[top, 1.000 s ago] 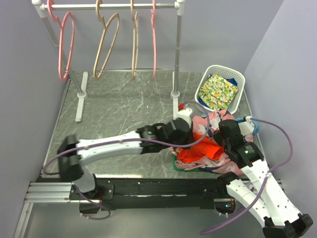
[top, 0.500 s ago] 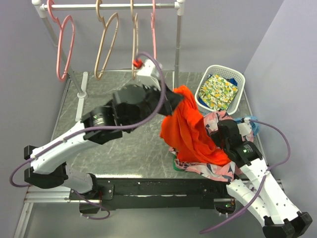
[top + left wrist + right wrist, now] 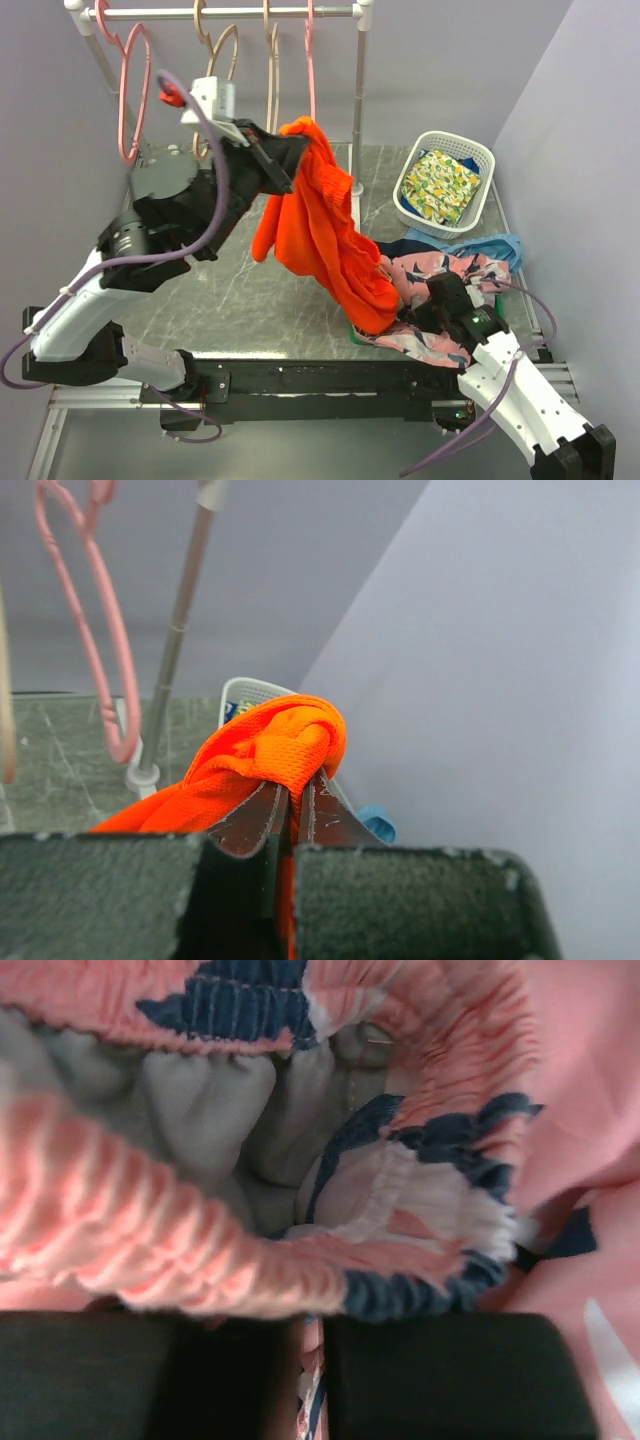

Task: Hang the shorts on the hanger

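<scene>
The orange-red shorts (image 3: 322,235) hang in the air, bunched at the top and trailing down to the clothes pile. My left gripper (image 3: 290,150) is shut on their upper fold, raised close to the rail. In the left wrist view the shorts (image 3: 275,745) bulge over the shut left gripper (image 3: 293,785). Two pink hangers hang on the rail: one (image 3: 310,85) just above the shorts and one (image 3: 130,95) at the far left. A pink hanger (image 3: 100,650) also shows in the left wrist view. My right gripper (image 3: 440,300) rests low on the pink, navy and white patterned garment (image 3: 330,1160), its fingers closed on a fold of it.
Two tan hangers (image 3: 215,90) (image 3: 272,90) hang between the pink ones. The rack's right post (image 3: 357,110) stands behind the shorts. A white basket (image 3: 475,152) holds a yellow-green floral cloth (image 3: 440,185). A blue cloth (image 3: 500,245) lies by the pile.
My left arm has lifted the shorts off the pile, up and leftward to the rail. My right gripper has slid toward the near edge on the patterned garment.
</scene>
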Robot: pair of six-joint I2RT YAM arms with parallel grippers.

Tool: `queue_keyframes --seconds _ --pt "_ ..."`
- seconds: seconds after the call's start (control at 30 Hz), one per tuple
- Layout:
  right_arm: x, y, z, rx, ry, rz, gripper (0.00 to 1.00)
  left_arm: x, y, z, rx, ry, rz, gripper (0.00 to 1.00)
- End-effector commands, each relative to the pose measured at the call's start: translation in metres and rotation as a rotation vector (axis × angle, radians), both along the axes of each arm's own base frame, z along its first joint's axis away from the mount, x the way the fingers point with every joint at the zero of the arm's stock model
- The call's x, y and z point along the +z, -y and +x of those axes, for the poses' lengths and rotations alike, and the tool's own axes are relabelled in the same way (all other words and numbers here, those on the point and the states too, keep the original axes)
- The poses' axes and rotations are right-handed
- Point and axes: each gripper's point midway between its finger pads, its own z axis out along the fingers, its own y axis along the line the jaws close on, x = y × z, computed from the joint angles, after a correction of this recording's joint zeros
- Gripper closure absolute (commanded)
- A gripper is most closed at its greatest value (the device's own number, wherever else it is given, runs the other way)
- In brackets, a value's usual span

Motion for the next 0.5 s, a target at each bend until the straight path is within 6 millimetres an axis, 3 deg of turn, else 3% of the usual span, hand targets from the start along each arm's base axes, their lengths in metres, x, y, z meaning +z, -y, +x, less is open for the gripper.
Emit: queue_keyframes --seconds 0.0,0.13,0.17,0.27,0.47 --pt "0.017 -0.009 0.01 0.031 0.013 0.021 0.75 0.056 -0.06 -0.01 0.079 0.09 -0.163 0.99" --pt "0.066 -0.01 0.027 0.078 0.107 -0.005 0.63 0.068 -0.081 -0.012 0.115 0.112 -0.187 0.99" --pt "0.075 -0.011 0.03 0.09 0.129 -0.007 0.52 0.072 -0.086 -0.013 0.119 0.123 -0.188 0.99" --pt "0.111 -0.019 0.037 0.144 0.179 0.01 0.33 0.077 -0.096 -0.015 0.133 0.136 -0.202 0.99" --pt "0.17 -0.057 0.036 0.331 0.31 0.176 0.26 0.082 -0.107 -0.017 0.157 0.155 -0.214 0.99"
